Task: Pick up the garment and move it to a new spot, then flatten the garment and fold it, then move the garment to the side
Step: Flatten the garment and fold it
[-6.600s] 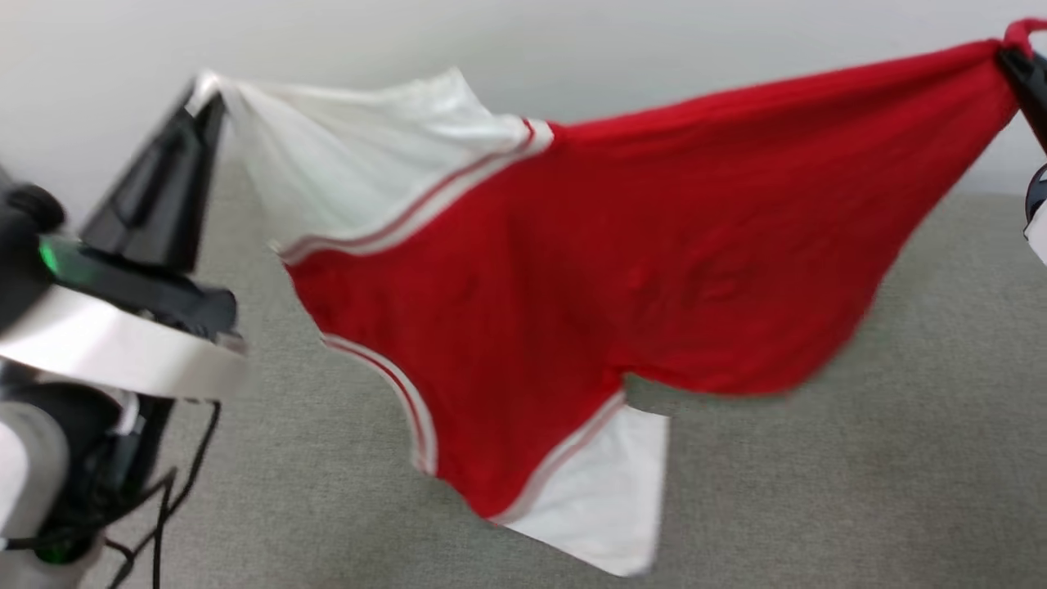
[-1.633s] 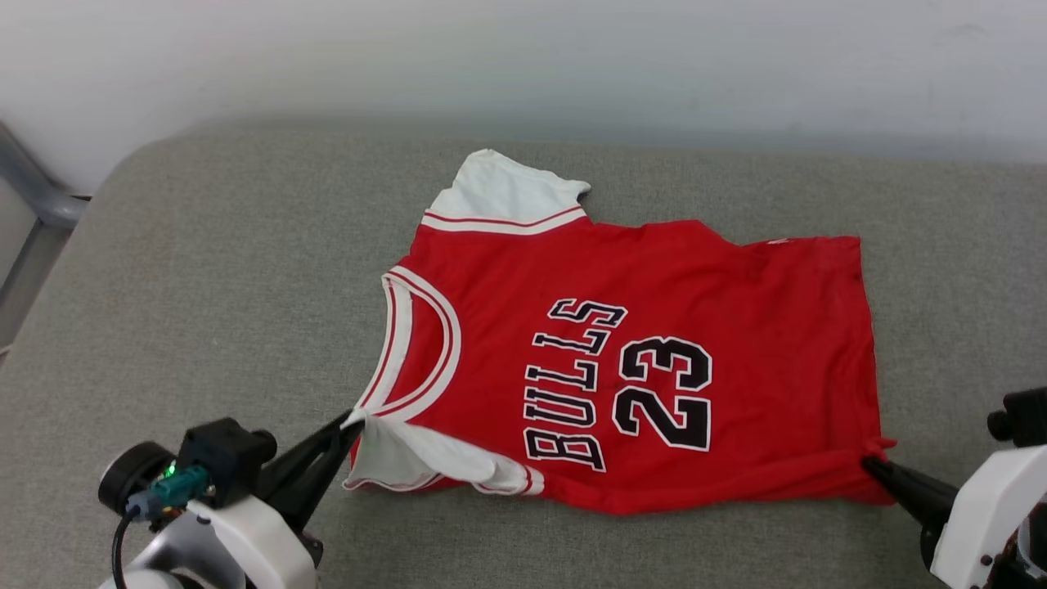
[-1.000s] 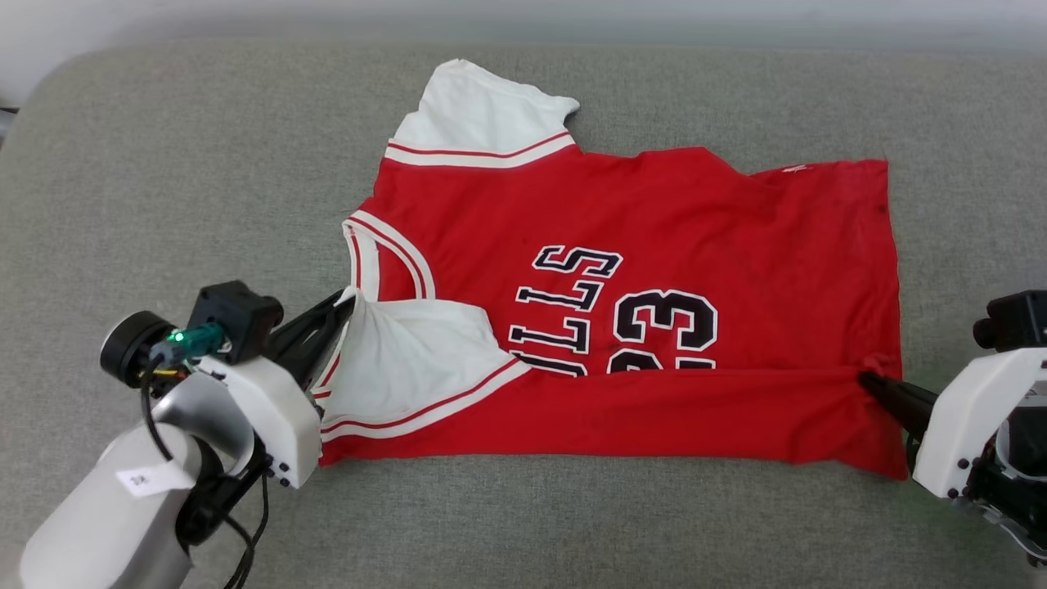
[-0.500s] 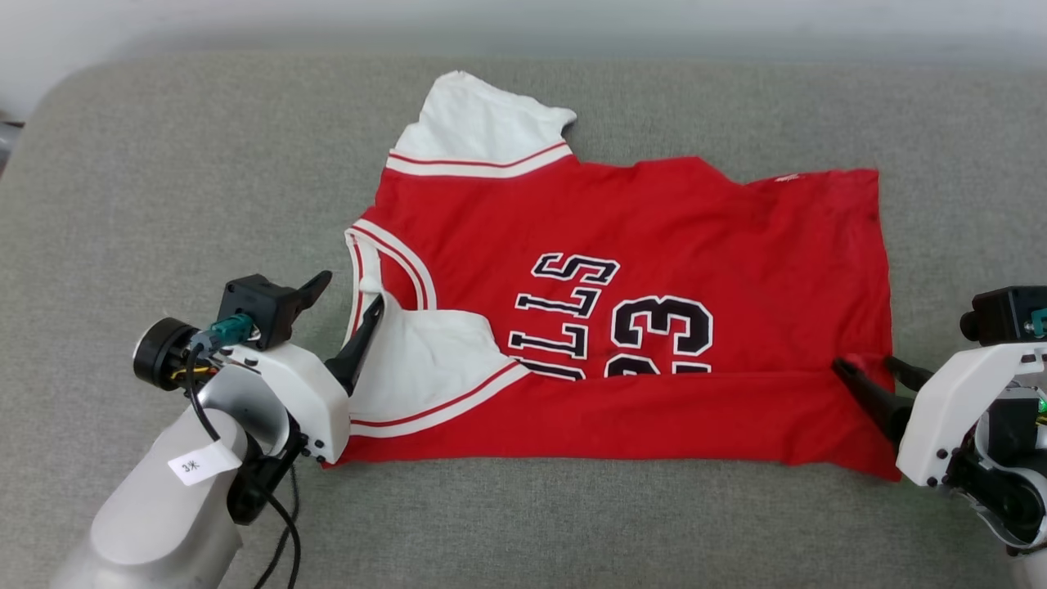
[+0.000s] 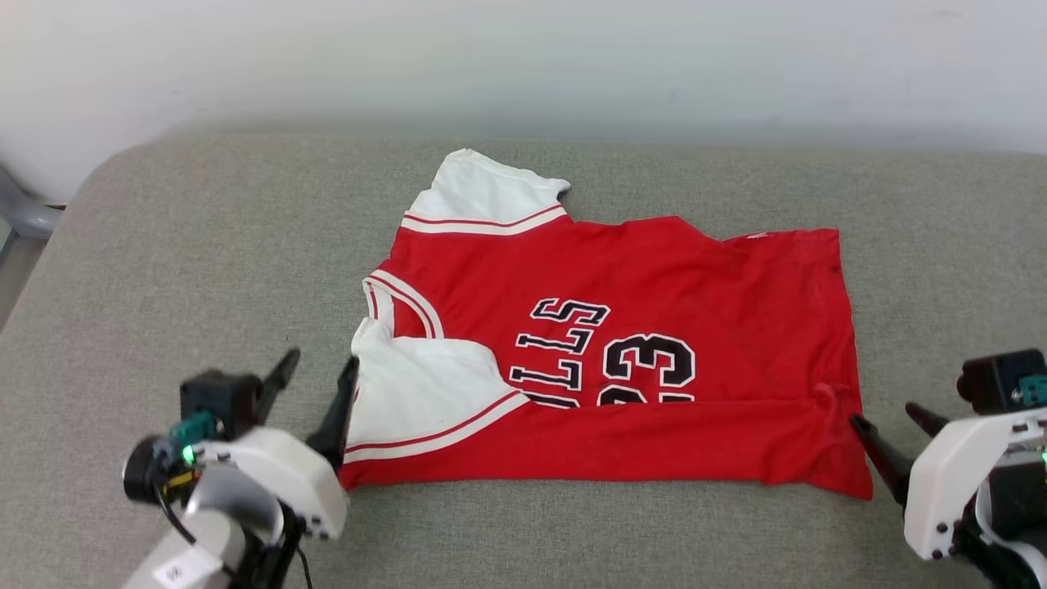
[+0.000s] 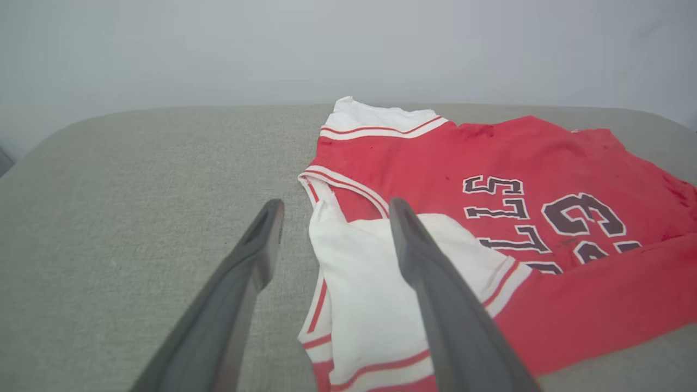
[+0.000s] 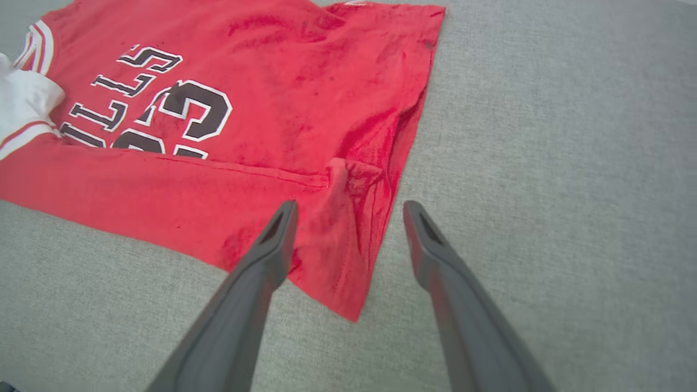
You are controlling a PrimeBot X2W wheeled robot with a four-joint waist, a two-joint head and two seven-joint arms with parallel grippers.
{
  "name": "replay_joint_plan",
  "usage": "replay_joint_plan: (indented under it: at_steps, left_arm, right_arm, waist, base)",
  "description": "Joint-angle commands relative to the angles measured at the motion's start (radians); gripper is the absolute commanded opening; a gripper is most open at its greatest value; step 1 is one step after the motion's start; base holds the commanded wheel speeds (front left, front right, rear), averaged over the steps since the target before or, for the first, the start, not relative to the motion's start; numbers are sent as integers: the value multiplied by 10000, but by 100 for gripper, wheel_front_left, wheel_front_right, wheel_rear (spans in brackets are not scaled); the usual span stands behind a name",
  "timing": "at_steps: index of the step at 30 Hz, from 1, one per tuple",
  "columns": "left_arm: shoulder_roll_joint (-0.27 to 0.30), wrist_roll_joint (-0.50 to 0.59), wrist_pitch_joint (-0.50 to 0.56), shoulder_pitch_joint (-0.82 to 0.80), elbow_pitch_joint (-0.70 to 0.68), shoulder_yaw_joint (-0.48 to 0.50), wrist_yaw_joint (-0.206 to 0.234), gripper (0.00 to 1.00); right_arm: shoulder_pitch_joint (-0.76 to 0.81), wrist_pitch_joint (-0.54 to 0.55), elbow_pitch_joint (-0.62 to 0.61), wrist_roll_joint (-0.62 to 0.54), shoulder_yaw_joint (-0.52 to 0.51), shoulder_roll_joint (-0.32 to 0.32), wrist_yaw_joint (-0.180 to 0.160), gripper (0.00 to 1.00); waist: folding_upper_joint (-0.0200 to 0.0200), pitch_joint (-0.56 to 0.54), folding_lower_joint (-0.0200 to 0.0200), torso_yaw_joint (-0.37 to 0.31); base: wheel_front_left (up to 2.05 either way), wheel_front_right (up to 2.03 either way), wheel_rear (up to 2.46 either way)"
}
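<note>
- A grey cushion [image 5: 204,245] is seen extending well beyond the garment on every side, with a pale wall behind it.
- The garment [image 5: 622,270], a red jersey, is laid flat on that cushion. Its long axis is set across the robot's front, with the collar end to the robot's left and the hem end to its right.
- The garment's near long edge [image 5: 613,442] is shown turned up over its chest, so that the lower part of the dark lettering and of the "23" is covered.
- The near white sleeve [image 5: 417,393] is folded in over the garment's collar end. The far sleeve [image 5: 483,192] is left sticking out from its far edge.
- The left gripper [image 5: 321,361] is held at the garment's collar end with its fingers spread wide and nothing between them. One finger [image 6: 430,272] is poised above the white sleeve and the other beside the garment, over the cushion.
- The right gripper [image 5: 883,415] is likewise spread and empty at the garment's near hem corner, one finger [image 7: 261,256] above the red cloth.
- A small pucker [image 7: 343,174] is visible in the garment just ahead of the right gripper.
- Each arm is judged nearer to its own end of the garment, so a further fold would likely be taken with both ends pinched together.
</note>
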Motion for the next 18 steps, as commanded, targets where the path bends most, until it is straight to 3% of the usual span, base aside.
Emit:
replay_joint_plan:
  at_steps: [1,10,18]
  left_arm:
    - [95,42,103,288,-237,-25,187,100]
    - [302,30,1087,1739,-1505,-220,1409,100]
    - [656,173,2239,1511,-1533,-519,1697,100]
  right_arm:
    - [219,88,-157,-182,-72,104,-8,100]
    - [1010,733,-991,-1065,-669,1044,-8,100]
    - [1047,1115,-1562,-1417,-981,1441,-8,100]
  waist:
    - [0,-37,1,-7]
    - [0,146,1,-172]
    - [0,722,1,-269]
  base:
    - [0,0,0]
    - [0,0,0]
    - [0,0,0]
